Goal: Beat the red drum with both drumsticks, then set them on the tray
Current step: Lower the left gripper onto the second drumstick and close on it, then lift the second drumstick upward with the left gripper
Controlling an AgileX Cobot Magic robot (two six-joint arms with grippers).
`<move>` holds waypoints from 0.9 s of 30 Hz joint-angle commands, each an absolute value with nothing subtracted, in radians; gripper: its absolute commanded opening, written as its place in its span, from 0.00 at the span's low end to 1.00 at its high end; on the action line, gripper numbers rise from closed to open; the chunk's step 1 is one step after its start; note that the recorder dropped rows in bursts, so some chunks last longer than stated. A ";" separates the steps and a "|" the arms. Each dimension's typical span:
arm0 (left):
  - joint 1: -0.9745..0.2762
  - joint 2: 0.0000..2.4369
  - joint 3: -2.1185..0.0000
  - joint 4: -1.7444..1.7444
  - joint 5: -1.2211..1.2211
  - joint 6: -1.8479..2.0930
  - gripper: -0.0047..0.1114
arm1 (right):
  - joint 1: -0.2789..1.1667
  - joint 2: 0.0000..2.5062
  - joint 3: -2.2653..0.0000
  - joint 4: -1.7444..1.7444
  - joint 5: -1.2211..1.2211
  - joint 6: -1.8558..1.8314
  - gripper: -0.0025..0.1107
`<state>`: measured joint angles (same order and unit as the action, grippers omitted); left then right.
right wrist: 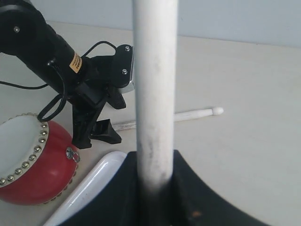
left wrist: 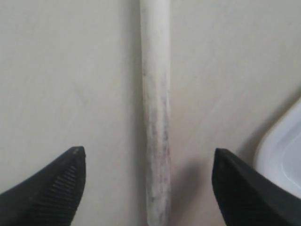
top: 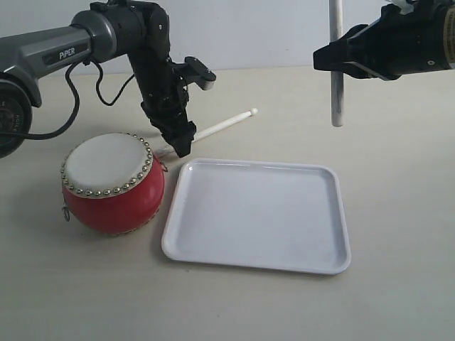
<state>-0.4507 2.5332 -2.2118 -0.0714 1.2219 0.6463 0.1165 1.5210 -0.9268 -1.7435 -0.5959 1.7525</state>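
Observation:
The red drum (top: 112, 183) with its cream skin stands at the left, beside the white tray (top: 259, 214). One drumstick (top: 226, 125) lies on the table behind the tray, bead tip pointing right. My left gripper (top: 183, 145) is open low over that stick's butt end; the stick (left wrist: 156, 117) lies between the spread fingertips (left wrist: 63, 176) without touching them. My right gripper (top: 348, 60) is shut on the other drumstick (top: 337, 67), holding it upright high above the tray's far right corner; it runs down the middle of the right wrist view (right wrist: 155, 84).
The pale table (top: 398, 185) stretches to the right and in front of the tray. Black cables (top: 78, 92) trail from the left arm behind the drum. In the right wrist view the drum (right wrist: 28, 165) and the tray's corner (right wrist: 91, 181) show.

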 commanded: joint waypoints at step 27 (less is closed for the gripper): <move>-0.450 2.559 -2.221 -0.054 1.221 0.619 0.31 | 0.114 1.515 -0.935 -1.744 -0.591 1.730 0.02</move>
<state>-0.4507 2.5564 -2.2166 -0.0612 1.2217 0.6367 0.1165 1.5210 -0.9268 -1.7435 -0.5959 1.7391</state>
